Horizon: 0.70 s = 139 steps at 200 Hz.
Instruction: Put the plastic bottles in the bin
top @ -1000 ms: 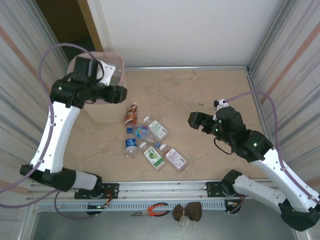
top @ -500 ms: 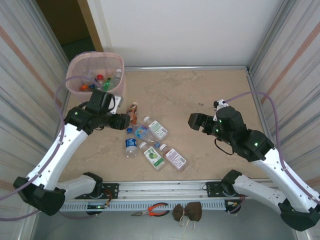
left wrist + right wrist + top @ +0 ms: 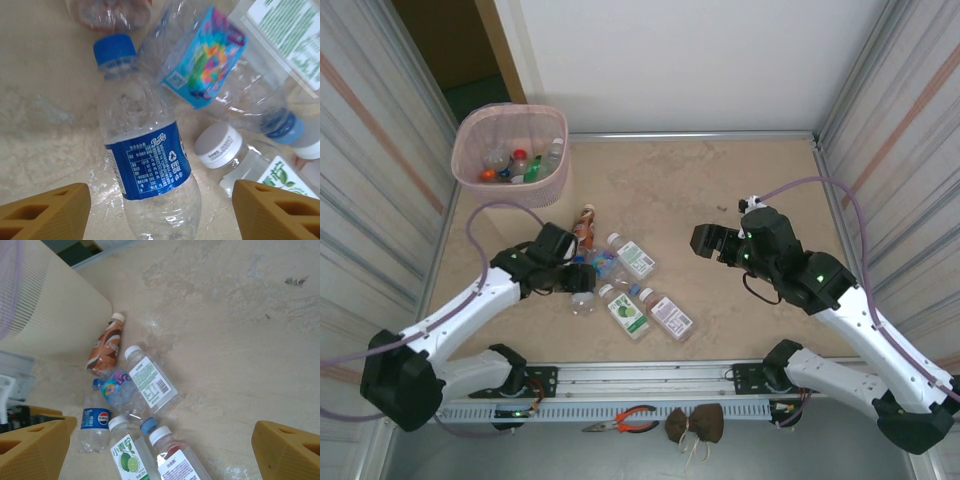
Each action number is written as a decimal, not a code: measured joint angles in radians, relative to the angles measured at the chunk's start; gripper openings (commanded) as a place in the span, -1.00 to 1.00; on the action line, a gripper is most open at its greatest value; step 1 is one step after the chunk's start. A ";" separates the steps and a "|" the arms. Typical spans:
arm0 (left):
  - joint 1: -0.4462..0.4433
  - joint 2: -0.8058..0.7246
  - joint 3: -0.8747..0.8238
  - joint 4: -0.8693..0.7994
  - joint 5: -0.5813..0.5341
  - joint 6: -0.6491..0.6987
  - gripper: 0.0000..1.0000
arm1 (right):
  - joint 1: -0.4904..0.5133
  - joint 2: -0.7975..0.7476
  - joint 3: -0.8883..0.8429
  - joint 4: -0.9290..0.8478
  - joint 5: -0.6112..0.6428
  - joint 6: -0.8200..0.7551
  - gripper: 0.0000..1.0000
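Step in hand, by judgement: approach for a pickup. Left gripper [image 3: 160, 210] spread wide and empty. Blue-capped bottle [image 3: 150, 160] lying flat between its fingers [image 3: 45, 212], untouched, cap pointing away from the tips. Bright-labelled bottle [image 3: 202, 55] just beyond, 4 others crowded near. Right gripper [image 3: 703, 242] likewise parted, holding nothing, well apart from the cluster. Bin [image 3: 520, 196] far beyond the left fingers, several bottles already inside. Next move, probably: lower, straddle the labelled body, clamp, lift clear of neighbours.

Beige marbled tabletop [image 3: 660, 190]; white back wall [image 3: 680, 60]; striped, curtain-like side walls [image 3: 370, 150]; even light.
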 measured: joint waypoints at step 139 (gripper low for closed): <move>-0.059 0.238 -0.055 0.145 -0.101 -0.096 0.42 | 0.000 -0.012 0.000 -0.001 0.002 0.003 0.86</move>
